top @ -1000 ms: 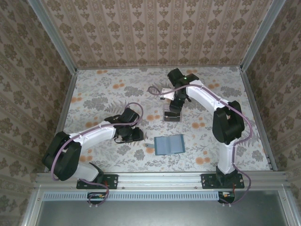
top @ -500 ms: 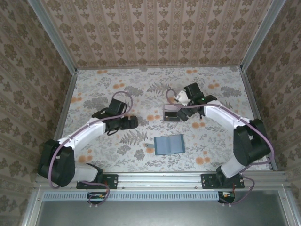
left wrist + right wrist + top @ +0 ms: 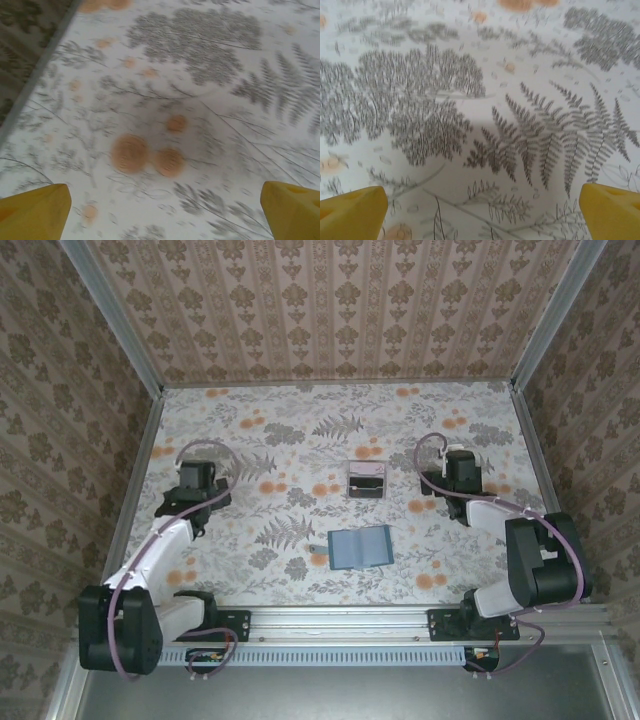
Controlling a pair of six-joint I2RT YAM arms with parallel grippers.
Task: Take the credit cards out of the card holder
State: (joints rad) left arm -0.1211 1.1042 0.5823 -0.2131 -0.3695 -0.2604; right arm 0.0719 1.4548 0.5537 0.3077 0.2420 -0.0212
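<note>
Since both of my tools hang over bare patterned tabletop (image 3: pixel 290 440), neither has anything to close on. The left tool (image 3: pixel 165 205) has its two yellow fingertips (image 3: pixel 35 212) spread wide to the corners of its view with nothing between them. The right tool (image 3: pixel 482 207) is spread just as wide and is just as empty. In the top view the left one sits near the left edge and the right one near the right edge, well apart, which I judge leaves the middle free.

Between them, toward the near side, the card holder (image 3: pixel 360 548) lies opened flat with its grey-blue pockets facing up, a pose that lets cards slide out. Just beyond it on the far side stands a clear tray (image 3: pixel 350 480) holding the credit cards (image 3: pixel 367 475). They read as a pale layer and a dark one, so I count at least two; they are too small to tally further. Otherwise I count one holder, one tray and two tools. From above the holder's pockets look flat and empty, so I judge the task done or nearly so, though I cannot see into the slots.
</note>
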